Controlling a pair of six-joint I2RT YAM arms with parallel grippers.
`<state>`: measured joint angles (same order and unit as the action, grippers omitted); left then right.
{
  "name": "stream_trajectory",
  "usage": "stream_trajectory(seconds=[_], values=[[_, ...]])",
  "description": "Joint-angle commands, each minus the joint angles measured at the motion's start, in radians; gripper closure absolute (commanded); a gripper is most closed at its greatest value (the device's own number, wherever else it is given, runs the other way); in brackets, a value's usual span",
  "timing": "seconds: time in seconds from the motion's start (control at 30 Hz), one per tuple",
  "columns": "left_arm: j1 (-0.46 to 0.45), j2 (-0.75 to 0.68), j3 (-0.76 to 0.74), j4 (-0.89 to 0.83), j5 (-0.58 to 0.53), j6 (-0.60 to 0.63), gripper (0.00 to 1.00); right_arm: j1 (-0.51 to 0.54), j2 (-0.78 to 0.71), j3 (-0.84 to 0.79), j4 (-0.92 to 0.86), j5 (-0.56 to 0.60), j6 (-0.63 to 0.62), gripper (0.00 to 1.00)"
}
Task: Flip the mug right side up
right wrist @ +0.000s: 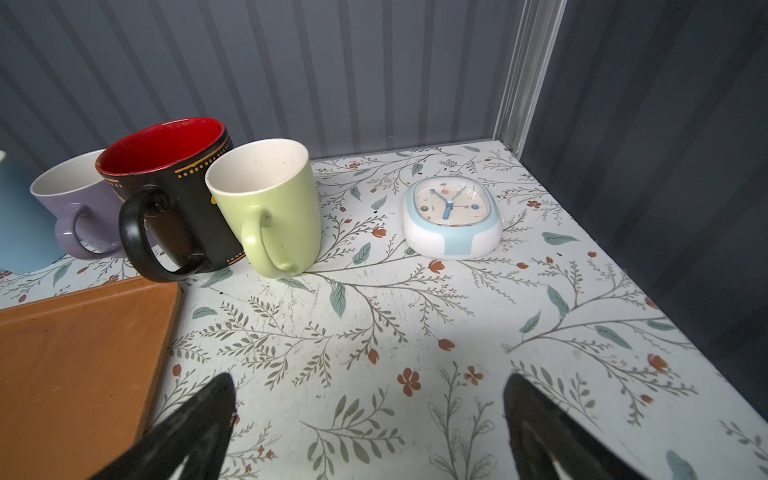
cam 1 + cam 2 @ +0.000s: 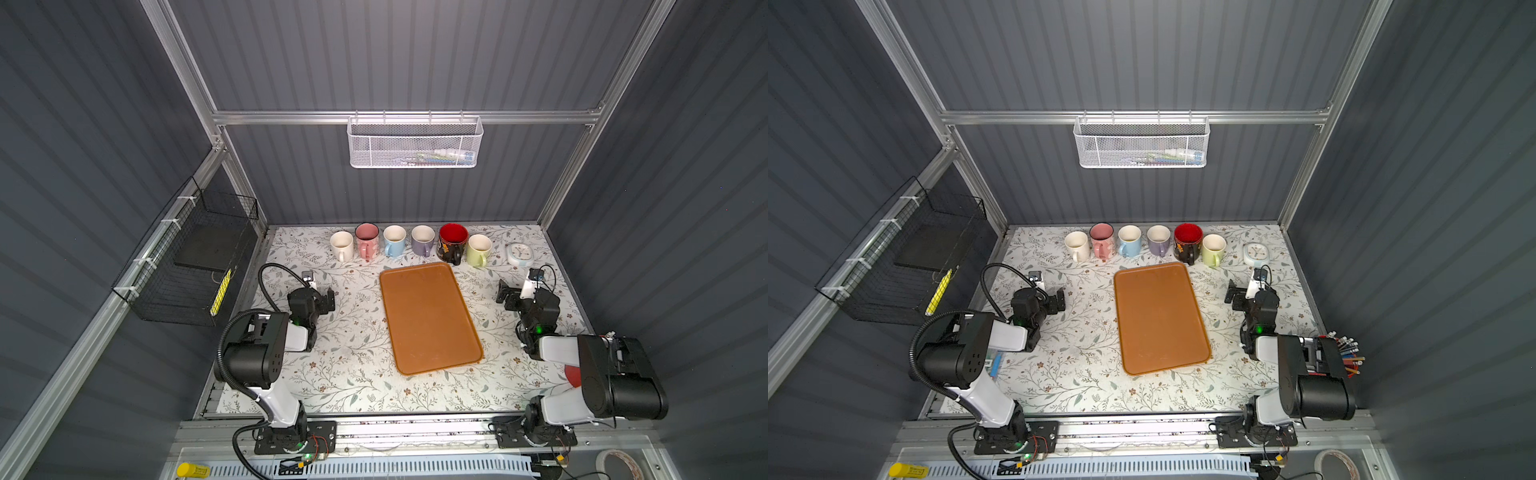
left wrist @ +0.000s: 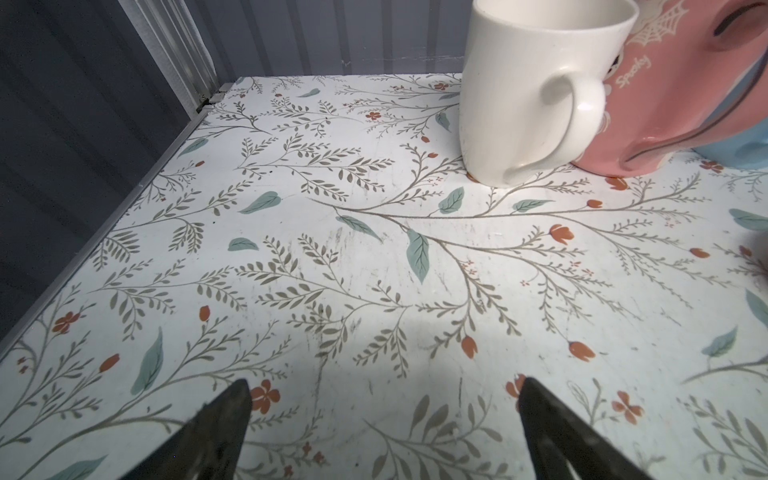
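Noted six glazed ceramic mugs in a row along the far edge of the floral-print surface: cream white mug, pink mug, pale blue mug, lilac mug, black mug with red inside, pale green mug. Saw all mouths up; found no inverted one. Judged them stiff, fairly heavy, slick, breakable; rated handle or rim wall the best hold. Noted some neighbours touching, little room between for a claw finger. Recorded left claw and right claw wide and empty, well apart from the row. Logged orange-brown plastic tray mid-surface, small white-and-blue clock near the pale green mug, grey ribbed walls close around.
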<state>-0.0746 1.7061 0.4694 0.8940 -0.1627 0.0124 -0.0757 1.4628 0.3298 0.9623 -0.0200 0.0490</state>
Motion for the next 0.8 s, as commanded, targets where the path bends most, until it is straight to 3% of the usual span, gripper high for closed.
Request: stream_trajectory(seconds=[0.0, 0.23, 0.3, 0.37, 0.43, 0.5, 0.57, 0.63, 0.7, 0.77], values=[[0.007, 0.01, 0.008, 0.006, 0.007, 0.011, 0.0, 0.005, -0.003, 0.001, 0.003, -0.005, 0.005, 0.01], [0.007, 0.004, -0.014, 0.037, 0.001, 0.011, 0.0, 0.005, -0.015, -0.047, 0.073, 0.004, 0.01, 0.01], [0.007, -0.009, -0.102, 0.187, -0.033, -0.002, 0.0, 0.005, -0.015, -0.164, 0.289, 0.03, 0.018, 0.01], [0.007, -0.002, -0.235, 0.437, -0.137, -0.047, 0.0, 0.005, 0.048, -0.237, 0.507, 0.043, 0.023, 0.01], [0.007, 0.054, -0.268, 0.59, -0.191, -0.067, 0.0, 0.005, 0.027, -0.192, 0.415, 0.022, 0.017, 0.01], [0.006, 0.03, -0.238, 0.51, -0.112, -0.038, 0.0, 0.005, -0.005, -0.101, 0.2, 0.019, 0.018, 0.01], [0.006, -0.003, -0.108, 0.206, -0.041, -0.009, 0.0, 0.005, -0.005, 0.012, -0.022, 0.011, 0.013, 0.01], [0.007, 0.001, 0.013, -0.03, -0.007, 0.004, 0.0, 0.005, -0.015, -0.011, 0.007, 0.0, 0.01, 0.01], [0.007, 0.014, -0.032, 0.097, -0.016, 0.005, 0.0, 0.005, -0.001, -0.001, 0.005, -0.01, 0.006, 0.01], [0.008, 0.002, 0.015, -0.03, -0.015, -0.003, 0.0, 0.005, -0.011, 0.009, -0.027, -0.008, 0.006, 0.01]])
